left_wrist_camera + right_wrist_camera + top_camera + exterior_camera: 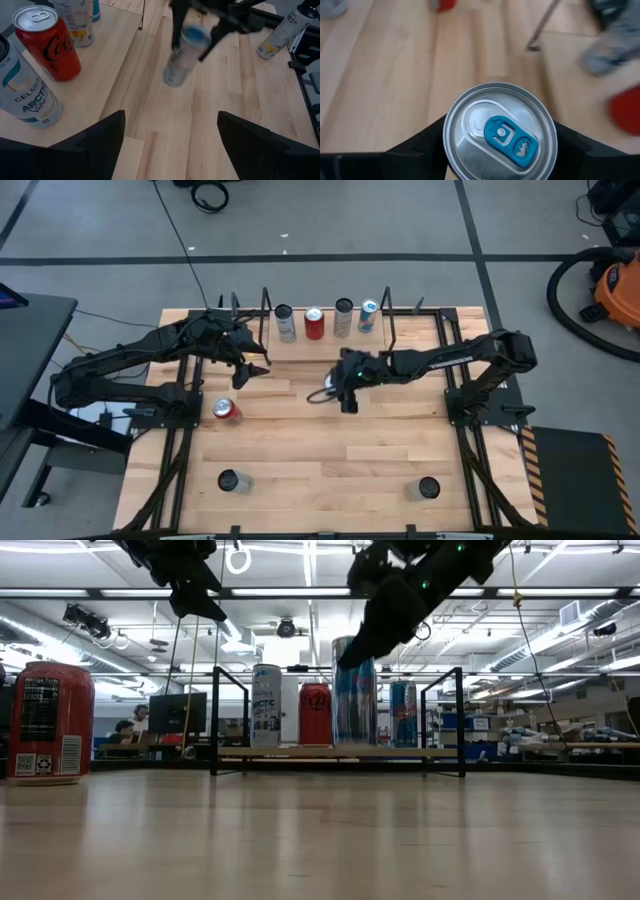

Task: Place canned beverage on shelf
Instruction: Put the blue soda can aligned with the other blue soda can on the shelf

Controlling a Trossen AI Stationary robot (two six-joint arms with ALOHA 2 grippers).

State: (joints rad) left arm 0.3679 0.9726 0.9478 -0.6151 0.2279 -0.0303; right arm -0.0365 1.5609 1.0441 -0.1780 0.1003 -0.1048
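Observation:
My right gripper point(344, 388) is shut on a silver can with a blue tab point(499, 132) over the middle of the table, just in front of the shelf point(300, 752). The shelf, a low light board between black rod frames, carries several upright cans, among them a red one point(314, 323). My left gripper point(170, 120) hangs open near the shelf's left end, holding nothing. My right gripper pinches the can between its two fingers, one on each side of its wall just below the top rim point(448, 127). The fingers slant down from the table's right side. The can point(182, 55) is lifted clear of the table and tilted.
A red can point(226, 410) stands on the table at the left. Two more cans point(233, 480) point(428, 488) stand near the front edge. Black frame rods point(215, 720) rise at the shelf's ends.

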